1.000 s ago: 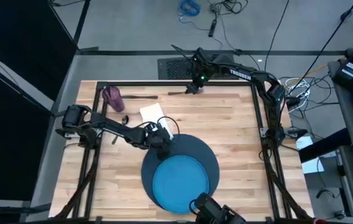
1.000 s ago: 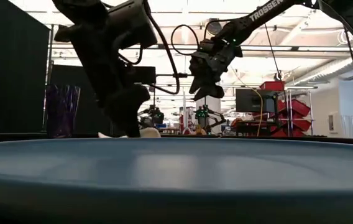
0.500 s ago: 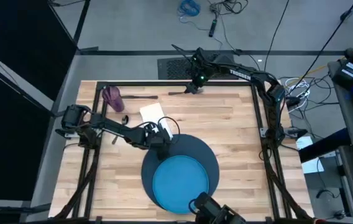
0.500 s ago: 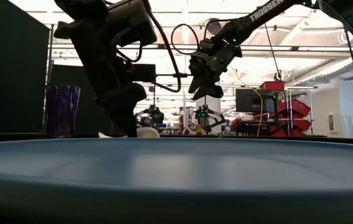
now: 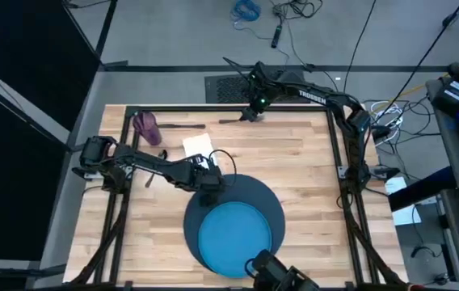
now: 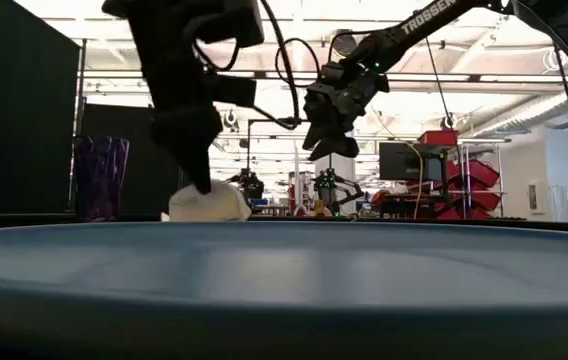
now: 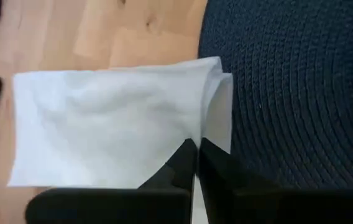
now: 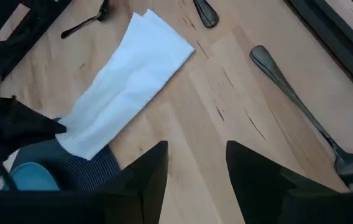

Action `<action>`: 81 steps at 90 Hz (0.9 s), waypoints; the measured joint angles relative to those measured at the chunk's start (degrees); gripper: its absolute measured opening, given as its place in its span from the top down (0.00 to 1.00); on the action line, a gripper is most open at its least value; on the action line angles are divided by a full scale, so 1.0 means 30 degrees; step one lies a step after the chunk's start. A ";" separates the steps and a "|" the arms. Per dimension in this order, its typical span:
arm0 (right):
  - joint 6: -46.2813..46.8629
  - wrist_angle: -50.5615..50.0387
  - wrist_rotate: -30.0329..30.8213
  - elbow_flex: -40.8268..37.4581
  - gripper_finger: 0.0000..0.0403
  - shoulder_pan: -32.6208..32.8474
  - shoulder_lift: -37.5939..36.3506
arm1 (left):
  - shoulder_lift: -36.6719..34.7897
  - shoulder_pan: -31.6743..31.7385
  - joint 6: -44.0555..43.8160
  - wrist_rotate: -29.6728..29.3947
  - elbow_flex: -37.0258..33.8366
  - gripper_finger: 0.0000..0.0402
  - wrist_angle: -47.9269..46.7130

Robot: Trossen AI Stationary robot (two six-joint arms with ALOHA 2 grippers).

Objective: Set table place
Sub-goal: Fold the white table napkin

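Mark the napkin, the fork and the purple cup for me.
napkin (image 7: 108, 127): left wrist view, middle of the folded sheet.
fork (image 8: 297, 102): right wrist view, on its handle.
purple cup (image 5: 145, 126): high view, on its side wall.

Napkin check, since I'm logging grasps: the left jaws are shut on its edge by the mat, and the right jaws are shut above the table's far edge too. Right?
Not quite. The right gripper is open; the right wrist view shows a wide gap between its jaws. The rest holds: the left gripper is shut on the napkin beside the mat.
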 joint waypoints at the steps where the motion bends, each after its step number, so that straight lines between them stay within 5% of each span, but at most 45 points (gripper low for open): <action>1: 0.0000 -0.0005 0.0000 0.0000 0.63 0.0005 0.0000 | 0.0000 0.0000 0.0037 0.0009 0.0060 1.00 -0.0078; 81: 0.0007 0.0007 -0.0007 -0.0007 0.63 0.0066 0.0000 | 0.0000 -0.0248 0.0073 0.4670 -0.0080 1.00 -0.2732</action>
